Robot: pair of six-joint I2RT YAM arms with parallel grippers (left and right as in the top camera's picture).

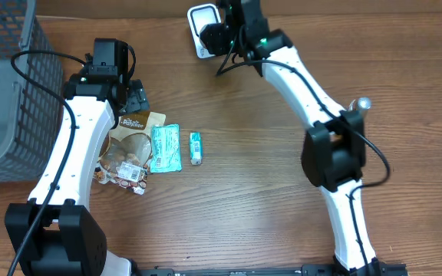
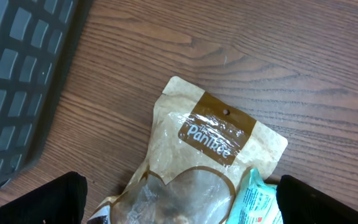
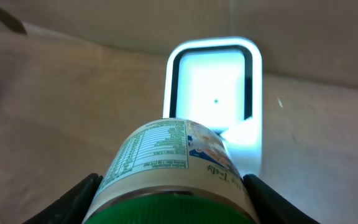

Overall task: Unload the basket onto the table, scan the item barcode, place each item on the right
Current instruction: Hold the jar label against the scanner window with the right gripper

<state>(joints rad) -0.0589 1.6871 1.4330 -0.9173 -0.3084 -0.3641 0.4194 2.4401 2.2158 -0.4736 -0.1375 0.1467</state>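
Right claw is clamping a green-lidded jar before the white scanner at 12 o'clock — left claw is gaping over a brown paper pouch, grey mesh basket hemming 9 o'clock.

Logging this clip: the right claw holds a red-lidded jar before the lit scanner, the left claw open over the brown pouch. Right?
No: the jar has a green lid, not red, per the right wrist view. The right claw holds it before the lit scanner, left claw open over the brown pouch.
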